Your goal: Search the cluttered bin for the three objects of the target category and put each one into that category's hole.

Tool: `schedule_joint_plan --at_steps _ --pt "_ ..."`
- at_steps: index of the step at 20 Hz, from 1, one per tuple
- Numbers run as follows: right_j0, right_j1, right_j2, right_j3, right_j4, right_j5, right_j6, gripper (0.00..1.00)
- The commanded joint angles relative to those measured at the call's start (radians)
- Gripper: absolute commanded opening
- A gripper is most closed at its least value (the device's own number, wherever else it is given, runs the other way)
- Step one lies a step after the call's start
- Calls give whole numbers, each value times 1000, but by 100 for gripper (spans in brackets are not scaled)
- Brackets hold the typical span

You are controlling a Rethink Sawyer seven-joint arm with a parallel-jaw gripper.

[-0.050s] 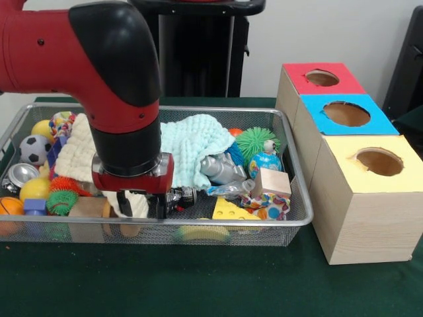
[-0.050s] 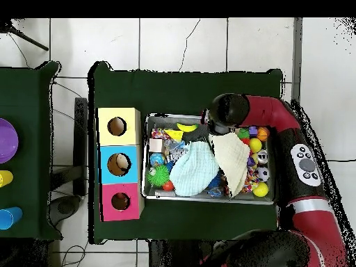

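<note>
My gripper [image 1: 142, 205] hangs low at the front of the wire bin [image 1: 301, 221], its two dark fingers [image 1: 160, 205] apart with nothing held between them. It stands over a cream cloth [image 1: 76, 155], between a wooden cylinder [image 1: 89, 208] and a small dark metal toy [image 1: 180, 195]. A mint cloth [image 1: 192, 148] covers the bin's middle. Three boxes with holes stand beside the bin: red top [image 1: 322, 78], blue top [image 1: 345, 113], yellow top [image 1: 378, 162]. In the overhead view the arm's wrist [image 2: 227, 111] hides the gripper above the bin [image 2: 208, 199].
The bin is packed: soccer ball [image 1: 33, 148], yellow ball [image 1: 41, 129], green spiky ball [image 1: 254, 142], globe ball [image 1: 264, 162], wooden block [image 1: 272, 181], yellow cheese wedge [image 1: 231, 210], crushed silver can [image 1: 221, 168], banana [image 1: 201, 232], basketball [image 1: 10, 206].
</note>
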Motion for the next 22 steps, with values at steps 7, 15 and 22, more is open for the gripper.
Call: schedule_joint_plan --at_steps 7,15,22 --pt "19 -16 18 -63 -31 82 -256 100" --pt "-5 -49 29 -59 -5 134 -286 100" --pt "-24 -112 35 -26 24 188 -285 100"
